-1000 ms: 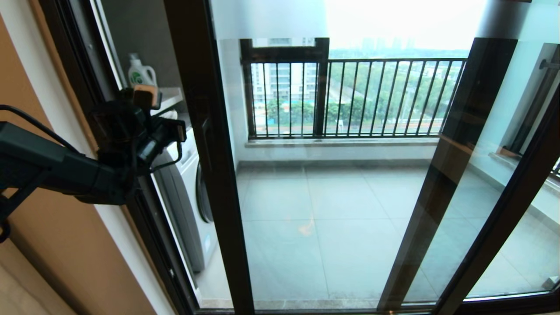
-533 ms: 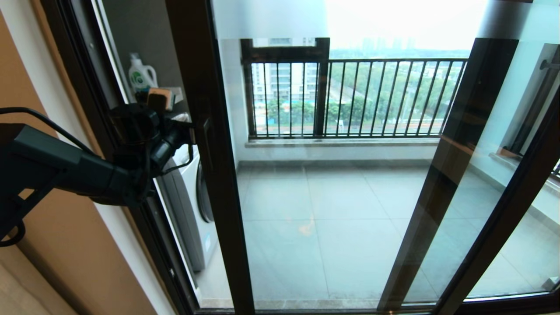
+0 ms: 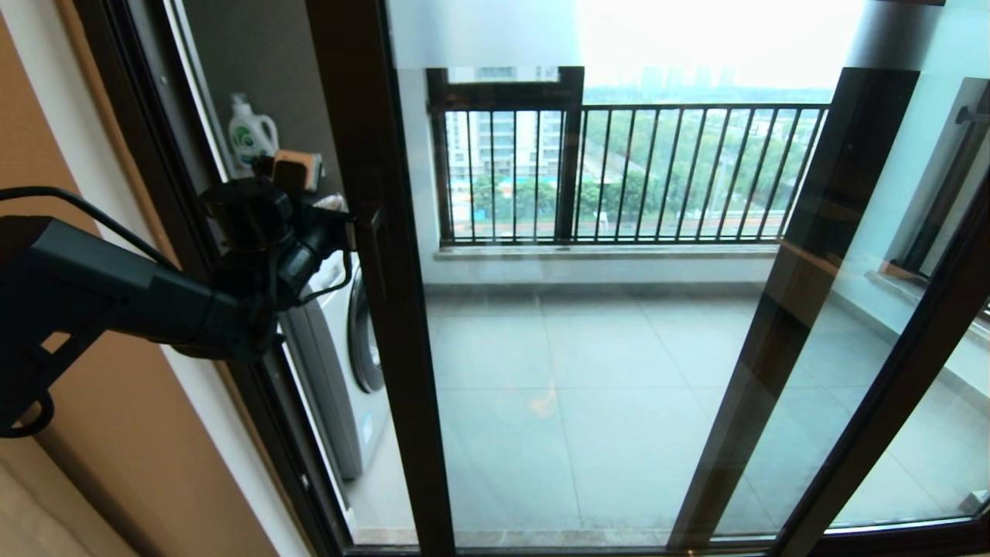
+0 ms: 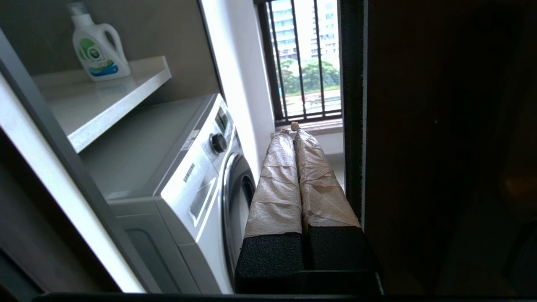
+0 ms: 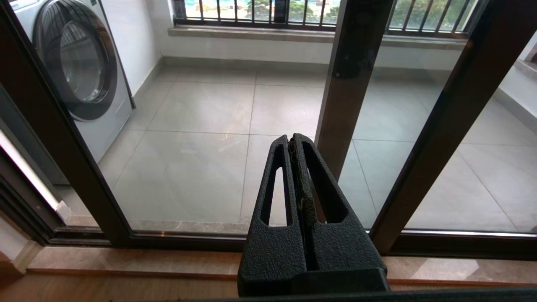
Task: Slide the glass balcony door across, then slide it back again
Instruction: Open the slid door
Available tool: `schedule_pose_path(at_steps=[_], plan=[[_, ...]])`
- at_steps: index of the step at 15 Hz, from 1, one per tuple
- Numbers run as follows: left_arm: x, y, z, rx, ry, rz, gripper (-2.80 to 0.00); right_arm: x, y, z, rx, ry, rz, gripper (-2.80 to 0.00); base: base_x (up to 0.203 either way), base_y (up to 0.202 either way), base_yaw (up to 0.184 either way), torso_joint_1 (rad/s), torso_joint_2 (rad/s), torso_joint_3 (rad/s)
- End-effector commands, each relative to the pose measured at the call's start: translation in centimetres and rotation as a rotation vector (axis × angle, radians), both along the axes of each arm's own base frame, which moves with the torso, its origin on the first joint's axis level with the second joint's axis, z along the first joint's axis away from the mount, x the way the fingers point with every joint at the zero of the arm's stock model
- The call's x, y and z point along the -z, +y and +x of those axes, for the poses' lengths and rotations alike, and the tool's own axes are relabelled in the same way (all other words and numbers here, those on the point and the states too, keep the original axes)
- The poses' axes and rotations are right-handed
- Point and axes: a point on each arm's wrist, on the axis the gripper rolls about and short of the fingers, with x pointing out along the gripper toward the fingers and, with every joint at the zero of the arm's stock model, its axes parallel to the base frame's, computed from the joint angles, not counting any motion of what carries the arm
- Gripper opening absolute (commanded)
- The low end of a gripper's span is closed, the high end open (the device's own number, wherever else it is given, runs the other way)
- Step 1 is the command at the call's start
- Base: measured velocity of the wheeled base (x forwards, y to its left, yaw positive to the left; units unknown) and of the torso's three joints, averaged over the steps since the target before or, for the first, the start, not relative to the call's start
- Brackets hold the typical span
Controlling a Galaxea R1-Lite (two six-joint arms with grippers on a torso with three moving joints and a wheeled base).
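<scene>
The glass balcony door (image 3: 588, 348) stands a little way off the left jamb, and its dark brown left frame (image 3: 387, 325) carries a dark bar handle (image 3: 375, 240). My left gripper (image 3: 336, 205) reaches into the gap beside that frame. In the left wrist view it (image 4: 292, 129) is shut with nothing held, and its taped fingers (image 4: 319, 180) lie right against the door's edge (image 4: 353, 126). My right gripper (image 5: 292, 138) is shut and empty, held low in front of the door's glass (image 5: 201, 167). It does not show in the head view.
A second dark-framed panel (image 3: 797, 309) without a handle overlaps on the right. Through the gap stand a white washing machine (image 3: 340, 363) and a shelf (image 4: 105, 92) with a detergent bottle (image 4: 98, 48). A barred railing (image 3: 657, 170) closes the balcony's far side.
My left arm has swung right until its gripper meets the door's edge. The door's left frame has shifted slightly to the right, so the gap is wider.
</scene>
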Motion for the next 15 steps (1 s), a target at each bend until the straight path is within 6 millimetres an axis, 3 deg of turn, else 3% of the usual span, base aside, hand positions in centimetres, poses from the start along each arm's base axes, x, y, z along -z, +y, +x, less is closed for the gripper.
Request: schedule_pose_path(at_steps=[1, 15], plan=[[0.0, -0.7, -0.1, 0.017, -0.003, 0.002, -2.80, 0.0, 0.0, 0.0, -0.001, 0.002, -0.001, -2.80, 0.000, 0.000, 0.000, 0.000, 0.00, 0.000], [0.0, -6.0, -0.4, 0.117, 0.017, 0.004, -2.80, 0.0, 0.0, 0.0, -0.001, 0.002, -0.001, -2.80, 0.000, 0.000, 0.000, 0.000, 0.00, 0.000]])
